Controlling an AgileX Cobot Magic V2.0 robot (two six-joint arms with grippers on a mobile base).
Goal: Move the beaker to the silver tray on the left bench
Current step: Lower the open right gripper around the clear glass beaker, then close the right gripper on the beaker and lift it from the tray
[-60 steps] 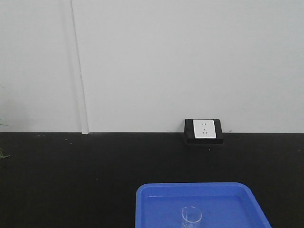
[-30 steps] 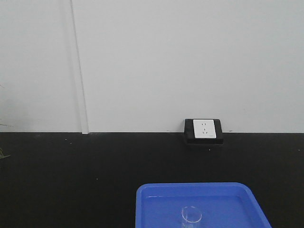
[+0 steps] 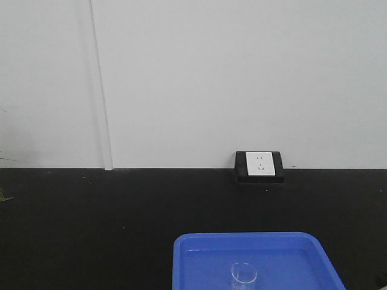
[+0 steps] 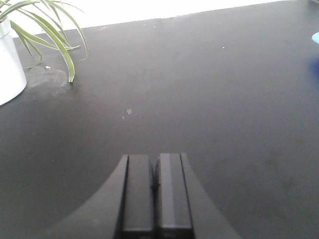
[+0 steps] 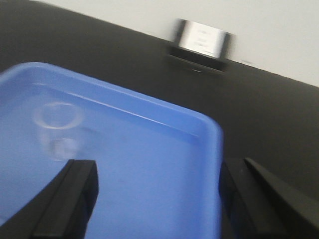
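Beaker (image 5: 57,130) is seen upright inside the blue tray (image 5: 212,149), left of centre in the right wrist view, just beyond the widely parted right hand (image 5: 157,174). The left hand (image 4: 155,167) is held pressed together above the black desk (image 4: 224,99). Farthest back, a wall socket (image 3: 260,164) is mounted.

Open above the beaker (image 3: 243,275) and across the bare black counter (image 3: 91,229) left of and behind the blue tray (image 3: 242,237), hemmed only by that tray's low rim, a wall socket (image 3: 260,164) at the back and a potted plant (image 4: 10,64) far left.
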